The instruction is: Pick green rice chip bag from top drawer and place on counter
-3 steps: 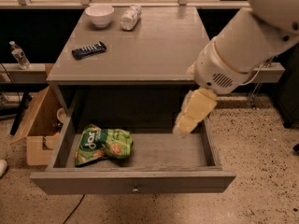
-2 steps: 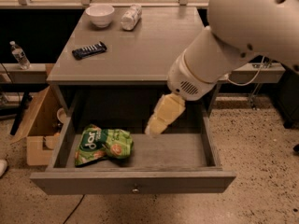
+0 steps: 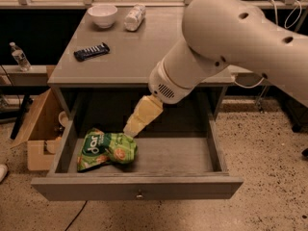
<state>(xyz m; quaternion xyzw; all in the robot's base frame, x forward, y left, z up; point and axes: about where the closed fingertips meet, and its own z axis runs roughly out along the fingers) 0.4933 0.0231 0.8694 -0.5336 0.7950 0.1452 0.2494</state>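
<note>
Grey counter [image 3: 144, 57]: white bowl [image 3: 102, 15] at back left, plastic bottle [image 3: 134, 17] on its side just right of it, dark candy bar [image 3: 91, 51] near left edge, well apart from both. Right part hidden by arm [image 3: 231, 37]. Gripper [image 3: 131, 129] below counter's front edge, down in open drawer [image 3: 183, 189], tip at bag [image 3: 106, 149]

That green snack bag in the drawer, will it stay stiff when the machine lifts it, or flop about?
Probably floppy: the green rice chip bag looks crumpled and puffy, so it may sag or fold. It likely weighs little for its bulk. Its shiny foil might slip. The hand hangs at the bag's right end, inside the top drawer.
</note>
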